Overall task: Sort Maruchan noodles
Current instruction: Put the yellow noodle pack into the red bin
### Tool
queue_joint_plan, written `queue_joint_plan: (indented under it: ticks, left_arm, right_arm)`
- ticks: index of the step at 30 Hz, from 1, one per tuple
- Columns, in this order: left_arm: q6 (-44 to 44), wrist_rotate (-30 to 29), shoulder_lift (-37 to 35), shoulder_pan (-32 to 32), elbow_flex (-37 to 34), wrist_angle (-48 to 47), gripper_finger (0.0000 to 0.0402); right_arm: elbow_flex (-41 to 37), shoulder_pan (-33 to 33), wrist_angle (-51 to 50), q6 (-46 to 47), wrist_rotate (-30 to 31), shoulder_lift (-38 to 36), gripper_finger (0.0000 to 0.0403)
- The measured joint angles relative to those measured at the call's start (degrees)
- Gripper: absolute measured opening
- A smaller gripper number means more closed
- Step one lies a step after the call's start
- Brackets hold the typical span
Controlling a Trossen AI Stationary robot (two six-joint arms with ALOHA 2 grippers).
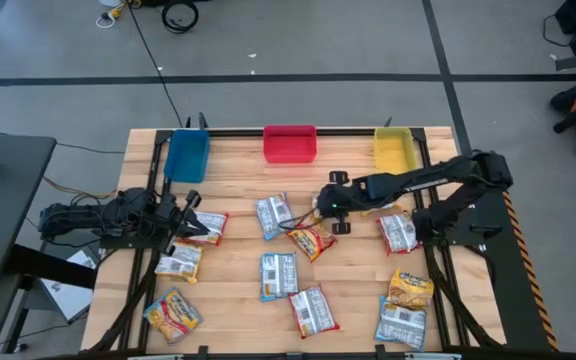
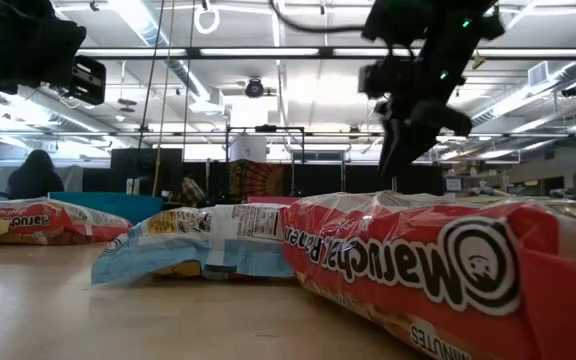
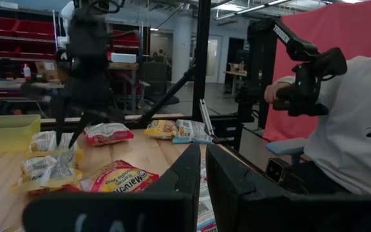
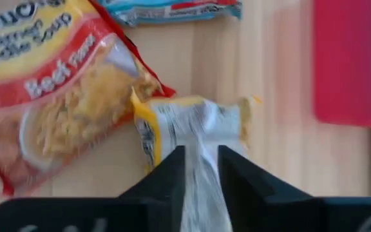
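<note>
Maruchan noodle packets lie scattered flat on the wooden table (image 1: 238, 185). My right gripper (image 1: 320, 210) hangs over the table's middle, partly open above a yellow-and-white packet (image 4: 195, 122). Under it lie a red beef packet (image 1: 311, 240) and a blue-and-white packet (image 1: 274, 215). In the low view this gripper (image 2: 393, 165) stands well above the table. My left gripper (image 1: 192, 203) waits at the left side, fingers together, beside a red-and-white packet (image 1: 206, 228); it touches nothing. The blue bin (image 1: 187, 155), red bin (image 1: 289, 143) and yellow bin (image 1: 392, 148) stand along the far edge. My right gripper holds nothing, its two fingers apart above the yellow-and-white packet. The fingers come from above, pointing down. The packet lies on the table below them, its yellow-edged body (image 4: 148, 129) over the bare wood beside the red beef packet (image 4: 57, 96).
More packets lie at the left (image 1: 179, 262) (image 1: 172, 313), in the middle (image 1: 278, 275) (image 1: 313, 310) and at the right (image 1: 398, 232) (image 1: 409, 288) (image 1: 400, 325). A red packet (image 2: 448, 270) fills the low view's foreground. A person in a white shirt (image 3: 353, 129) sits beyond the table.
</note>
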Motion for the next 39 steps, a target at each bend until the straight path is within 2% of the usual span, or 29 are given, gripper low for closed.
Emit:
queue_joint_plan:
  ticks: [5, 9, 11, 14, 16, 22, 26, 30, 35, 39]
  left_arm:
    - [0.00, 0.00, 0.00, 0.00, 0.00, 0.00, 0.0032]
    - [0.00, -0.01, 0.00, 0.00, 0.01, -0.02, 0.0032]
    - [0.00, -0.02, 0.00, 0.00, 0.00, -0.01, 0.0032]
    - [0.00, 0.00, 0.00, 0.00, 0.01, -0.02, 0.0032]
    - [-0.01, -0.01, 0.00, 0.00, 0.01, -0.02, 0.0032]
    - [0.00, -0.01, 0.00, 0.00, 0.02, -0.02, 0.0032]
    - [-0.02, -0.02, 0.00, 0.00, 0.00, -0.02, 0.0032]
    - [0.00, -0.01, 0.00, 0.00, 0.00, -0.02, 0.0032]
    - [-0.01, -0.02, 0.00, 0.00, 0.02, -0.02, 0.0032]
    - [-0.01, -0.01, 0.00, 0.00, 0.00, -0.02, 0.0032]
  right_arm:
    - [-0.92, 5.00, -3.14, 0.19, 1.44, -2.78, 0.0152]
    - [-5.93, 7.85, 1.42, 0.04, 1.58, -2.80, 0.0177]
    - [-8.78, 8.58, 4.44, 0.02, 4.34, -2.78, 0.0186]
    - [-11.16, 8.94, 5.80, -0.17, 12.79, -2.78, 0.0192]
    - [-12.26, 8.87, 6.64, -1.19, 15.15, -2.78, 0.0192]
    - [-15.25, 9.22, 13.31, -3.48, 10.59, -2.78, 0.0191]
    - [-18.60, 9.68, 22.43, -8.66, 14.42, -2.78, 0.0190]
    - [-21.19, 9.71, 27.75, -14.28, 15.03, -2.78, 0.0192]
    - [-21.94, 10.58, 27.69, -16.02, 16.95, -2.78, 0.0202]
    - [-21.94, 12.32, 27.68, -18.27, 20.72, -2.78, 0.0231]
